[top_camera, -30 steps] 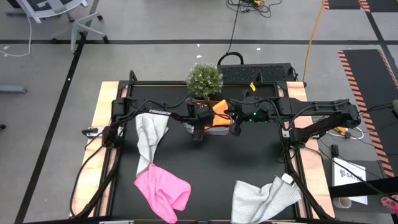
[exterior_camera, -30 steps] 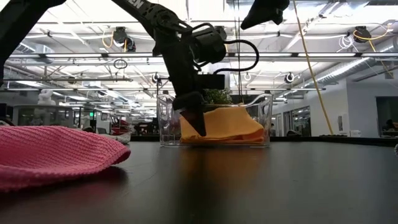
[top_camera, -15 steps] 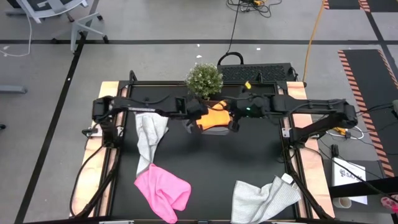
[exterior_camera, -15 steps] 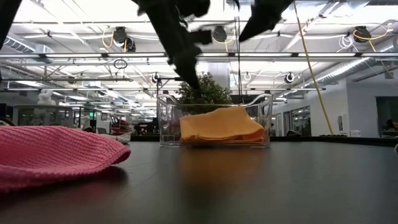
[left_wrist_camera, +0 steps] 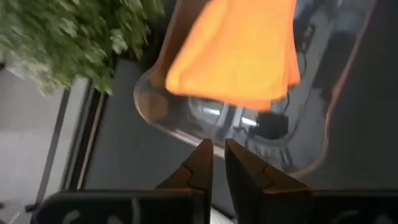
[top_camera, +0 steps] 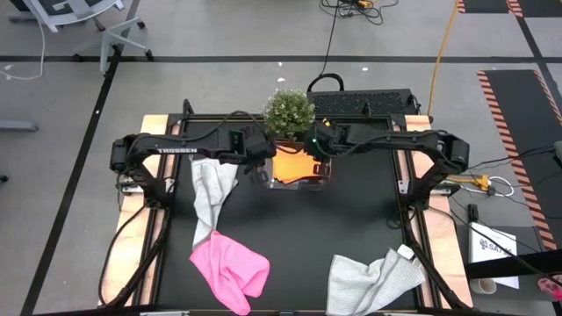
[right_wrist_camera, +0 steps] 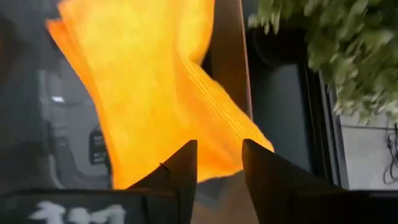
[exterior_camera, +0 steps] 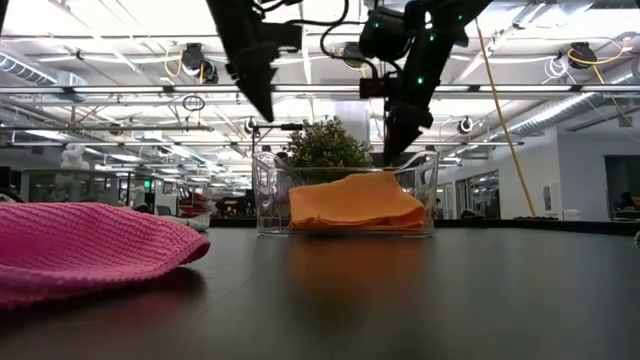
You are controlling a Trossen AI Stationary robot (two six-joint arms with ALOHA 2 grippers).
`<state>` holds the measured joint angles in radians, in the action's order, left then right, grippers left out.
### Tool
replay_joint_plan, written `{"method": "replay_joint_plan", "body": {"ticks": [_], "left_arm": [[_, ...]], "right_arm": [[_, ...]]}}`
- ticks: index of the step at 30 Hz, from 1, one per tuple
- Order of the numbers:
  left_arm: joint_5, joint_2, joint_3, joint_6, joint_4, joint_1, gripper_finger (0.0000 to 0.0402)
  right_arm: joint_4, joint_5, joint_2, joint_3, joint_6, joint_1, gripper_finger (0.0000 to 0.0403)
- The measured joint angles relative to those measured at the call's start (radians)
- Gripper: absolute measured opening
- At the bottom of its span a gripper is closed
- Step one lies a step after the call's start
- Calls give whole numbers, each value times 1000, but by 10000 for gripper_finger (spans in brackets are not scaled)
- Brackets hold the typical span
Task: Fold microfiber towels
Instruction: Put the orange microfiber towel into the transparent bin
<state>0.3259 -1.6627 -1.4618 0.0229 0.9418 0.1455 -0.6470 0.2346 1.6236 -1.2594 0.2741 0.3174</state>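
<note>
Four microfiber towels are in view: one orange towel [top_camera: 294, 166] folded inside the single clear tub [top_camera: 261, 177]; one pink towel [top_camera: 230, 268] crumpled on the table [top_camera: 351, 228]; two grey towels, one [top_camera: 211, 195] by the table's left side and one [top_camera: 373, 281] at its near right corner. One small potted plant [top_camera: 289, 111] stands behind the tub; two dark arms reach in, each with one gripper, the left gripper [left_wrist_camera: 217, 155] and the right gripper [right_wrist_camera: 219, 155], two fingers apiece.
</note>
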Motion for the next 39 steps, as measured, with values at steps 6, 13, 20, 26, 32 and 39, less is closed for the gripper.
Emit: {"method": "replay_joint_plan", "body": {"ticks": [6,13,20,26,32,39], "left_arm": [[1,-6,0,-52,-23,1,46],[7,-6,0,-89,-35,30,47],[6,-6,0,-80,-131,68,47],[-5,-6,0,-41,-167,85,47],[-10,-14,0,-40,-209,95,47],[-13,-94,0,-42,-236,99,47]], "right_arm": [[22,4,9,0,41,17,134],[19,3,9,0,86,23,133],[22,0,12,-1,216,65,133],[47,-55,11,25,243,111,133],[96,-81,12,90,268,120,132],[143,-81,11,108,280,120,132]]}}
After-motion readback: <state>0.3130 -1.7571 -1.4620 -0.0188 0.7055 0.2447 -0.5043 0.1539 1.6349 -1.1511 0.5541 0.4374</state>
